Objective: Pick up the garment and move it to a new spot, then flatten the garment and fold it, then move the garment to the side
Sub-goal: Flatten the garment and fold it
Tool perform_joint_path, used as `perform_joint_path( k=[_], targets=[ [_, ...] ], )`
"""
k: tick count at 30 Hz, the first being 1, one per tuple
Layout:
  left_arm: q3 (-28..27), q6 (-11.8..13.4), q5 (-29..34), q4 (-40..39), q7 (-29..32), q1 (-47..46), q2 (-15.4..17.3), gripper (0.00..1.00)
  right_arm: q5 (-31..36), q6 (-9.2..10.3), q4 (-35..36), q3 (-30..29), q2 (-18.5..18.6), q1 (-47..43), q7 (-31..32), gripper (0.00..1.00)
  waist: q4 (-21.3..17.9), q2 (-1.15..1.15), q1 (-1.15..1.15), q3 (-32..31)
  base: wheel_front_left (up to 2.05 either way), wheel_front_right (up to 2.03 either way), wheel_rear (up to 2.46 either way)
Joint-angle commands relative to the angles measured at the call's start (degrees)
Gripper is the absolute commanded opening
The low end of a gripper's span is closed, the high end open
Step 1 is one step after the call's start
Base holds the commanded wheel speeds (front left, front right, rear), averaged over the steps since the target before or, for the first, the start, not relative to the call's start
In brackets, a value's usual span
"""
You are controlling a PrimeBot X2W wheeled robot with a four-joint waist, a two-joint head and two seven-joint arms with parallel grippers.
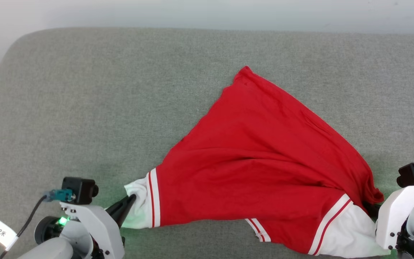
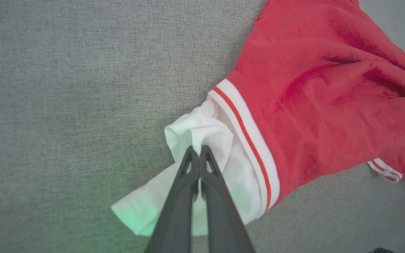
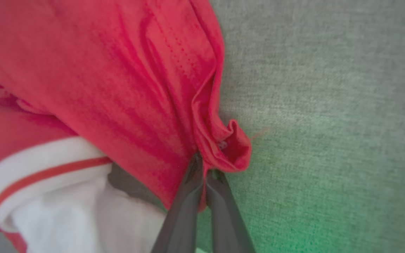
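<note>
The red garment [image 1: 261,158] lies spread in a rough triangle on the grey cushion, its point toward the back. White bands with thin red stripes and white lining show at its near hems. My left gripper [image 1: 132,197] is shut on the white lining at the garment's lower left corner; in the left wrist view its tips [image 2: 198,150] pinch a fold of that white lining [image 2: 209,140]. My right gripper [image 3: 204,168] is shut on a bunched red edge of the garment [image 3: 125,88] at its lower right corner, where the head view shows only dark parts beside the white wrist housing.
The grey fabric cushion [image 1: 84,108] stretches wide to the left and behind the garment. Its rounded back edge meets a pale wall [image 1: 192,14]. Green light from my wrists tints the cushion near both grippers.
</note>
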State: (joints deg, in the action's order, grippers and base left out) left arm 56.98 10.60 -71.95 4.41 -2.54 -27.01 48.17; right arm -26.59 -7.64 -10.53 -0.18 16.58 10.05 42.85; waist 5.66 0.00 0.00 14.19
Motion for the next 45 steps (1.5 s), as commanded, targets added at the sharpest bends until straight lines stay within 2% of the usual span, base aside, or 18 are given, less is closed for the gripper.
perform_joint_path(
  k=[1, 8, 18, 23, 26, 29, 35, 42, 44, 45],
  targets=[
    [0.0, -0.2, 0.0, 0.2, -0.1, 0.1, -0.3, 0.0, 1.3, 0.28, -5.0, 1.5, -1.2, -3.3, 1.4, 1.0, 0.0, 0.0, 0.0, -0.2, 0.0, 0.0, 0.0],
    [0.4, -0.1, 0.0, 0.5, -0.1, 0.8, -0.6, 0.0, -0.3, 0.39, -1.3, 1.4, 0.0, -1.3, 1.4, 1.0, 0.1, 0.0, 0.0, -1.3, 0.0, 0.0, 0.0],
    [1.1, -0.2, 0.6, 0.0, 0.3, 0.5, -1.4, 0.0, -2.0, 0.2, 15.0, -0.2, 1.7, 2.8, 4.9, 1.0, 1.7, 0.0, 0.0, -1.9, 0.0, 0.0, 0.0],
    [1.4, -0.6, 1.1, 0.0, 0.4, -0.5, -2.4, 0.0, -0.2, 0.2, 18.4, 4.2, 2.6, 9.9, 2.4, 1.0, 3.3, 0.0, 0.0, -1.1, 0.0, 0.0, 0.0],
    [1.6, -1.1, 1.6, 0.3, 0.7, -1.4, -3.3, 0.0, 0.3, 0.2, 14.9, 8.6, 3.6, 16.3, -1.3, 1.0, 4.7, 0.0, 0.0, -0.3, 0.0, 0.0, 0.0],
    [2.0, -1.8, 2.2, 0.8, 0.9, -2.5, -4.5, 0.0, -0.1, 0.2, 8.5, 14.3, 4.6, 23.6, -6.0, 1.0, 6.5, 0.0, 0.0, 0.9, 0.0, 0.0, 0.0],
    [3.0, -3.9, 3.3, 2.5, 1.8, -5.5, -7.7, 0.0, -1.1, 0.2, -9.6, 25.2, 6.1, 37.9, -13.7, 1.0, 10.8, 0.0, 0.0, 3.6, 0.0, 0.0, 0.0],
    [4.1, -7.0, 4.3, 6.0, 2.2, -8.5, -12.0, 0.0, -3.9, 0.2, -30.0, 33.7, 6.2, 50.3, -16.1, 1.0, 16.5, 0.0, 0.0, 6.7, 0.0, 0.0, 0.0],
    [4.5, -8.0, 4.6, 7.2, 2.2, -9.2, -13.3, 0.0, -4.8, 0.2, -34.4, 35.5, 6.0, 52.8, -15.9, 1.0, 18.0, 0.0, 0.0, 7.5, 0.0, 0.0, 0.0],
    [4.5, -8.0, 4.6, 7.2, 2.2, -9.2, -13.3, 0.0, -4.8, 0.2, -34.4, 35.5, 6.0, 52.8, -15.9, 1.0, 18.0, 0.0, 0.0, 7.5, 0.0, 0.0, 0.0]
  ],
)
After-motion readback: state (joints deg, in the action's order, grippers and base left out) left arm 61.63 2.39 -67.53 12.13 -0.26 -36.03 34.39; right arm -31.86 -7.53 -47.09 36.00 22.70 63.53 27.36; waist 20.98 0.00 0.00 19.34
